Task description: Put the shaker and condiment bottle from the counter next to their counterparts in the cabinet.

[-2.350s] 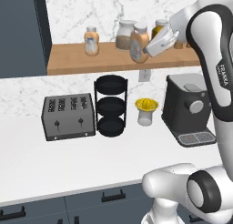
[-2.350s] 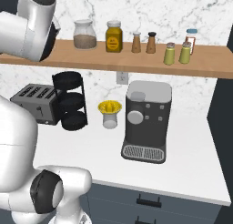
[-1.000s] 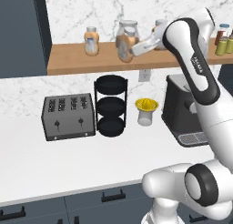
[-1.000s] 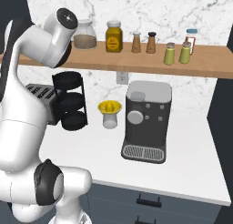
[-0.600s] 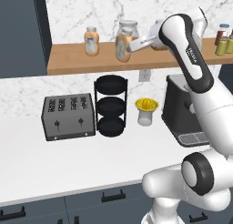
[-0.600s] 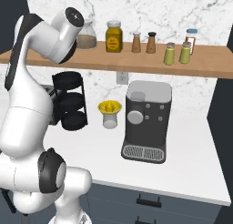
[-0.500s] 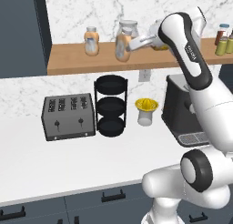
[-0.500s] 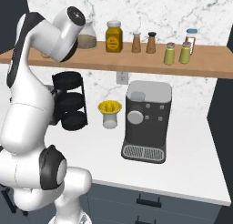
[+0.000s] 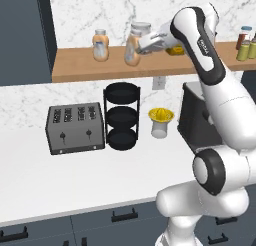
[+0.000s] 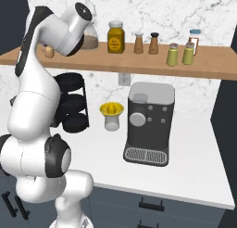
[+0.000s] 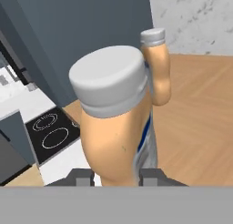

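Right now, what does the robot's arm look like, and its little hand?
The arm is glossy white, made of fat rounded tubes, with dark grey rings at its joints and small dark lettering down one segment. Its gripper has two small, blocky, dark grey fingertips. No loose cables show.

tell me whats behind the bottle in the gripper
In the hand view, behind the held condiment bottle stands its twin bottle on the wooden shelf. The held bottle covers the twin's lower left side.

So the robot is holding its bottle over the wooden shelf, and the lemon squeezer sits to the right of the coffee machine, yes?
Nearly. The bottle is over the shelf, but the squeezer sits left of the coffee machine, between it and the round black rack, as the left base view shows.
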